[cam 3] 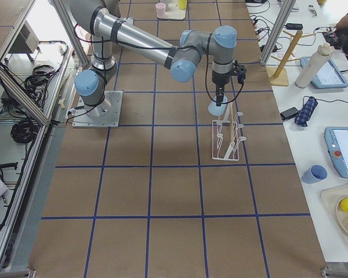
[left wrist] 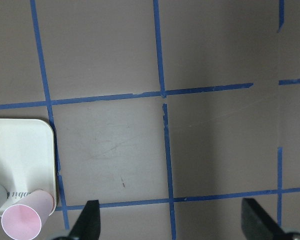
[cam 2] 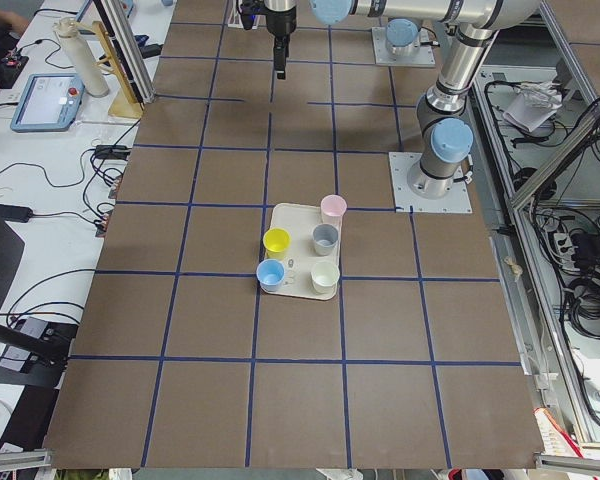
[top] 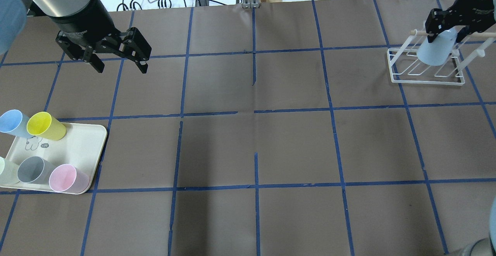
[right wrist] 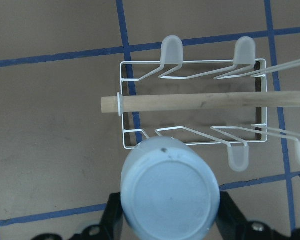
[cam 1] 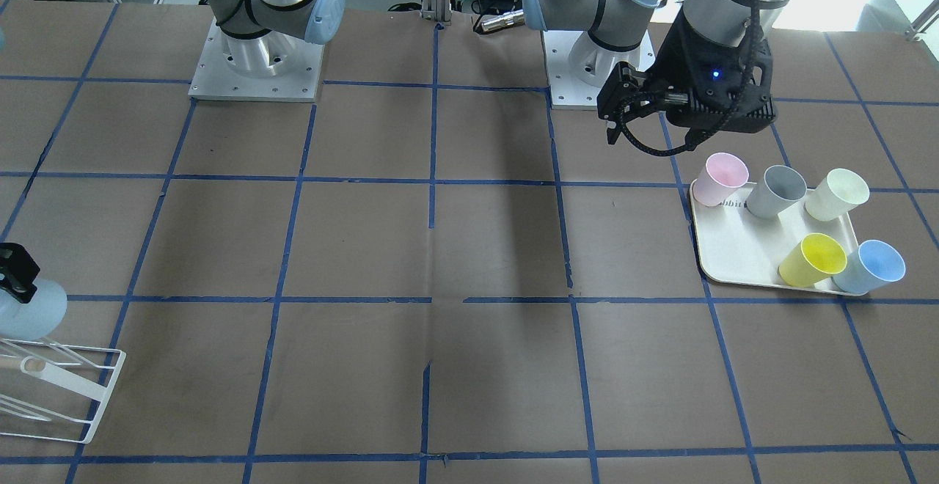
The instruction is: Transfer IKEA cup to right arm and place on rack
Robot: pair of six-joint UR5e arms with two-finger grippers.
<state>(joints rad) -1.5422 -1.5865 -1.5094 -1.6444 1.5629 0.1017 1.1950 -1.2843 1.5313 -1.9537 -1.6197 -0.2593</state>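
IKEA cup, a pale blue tapered plastic tumbler [top: 434, 50], hangs inverted in our right gripper's [top: 445, 35] clamped fingers, over the white wire rack [right wrist: 190, 102] at far right. Our left gripper [top: 122, 69] is spread empty. Placing is in hand, and next we should lower the cup onto a prong, then release.

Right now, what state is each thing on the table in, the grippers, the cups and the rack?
right gripper: shut on the IKEA cup.
IKEA cup: upside down, held over the rack.
rack: standing, visible prongs bare.
left gripper: open, empty.
tray: flat, holds five cups.
pink cup: upright.
grey cup: upright.
pale green cup: upright.
yellow cup: upright.
blue cup: upright.
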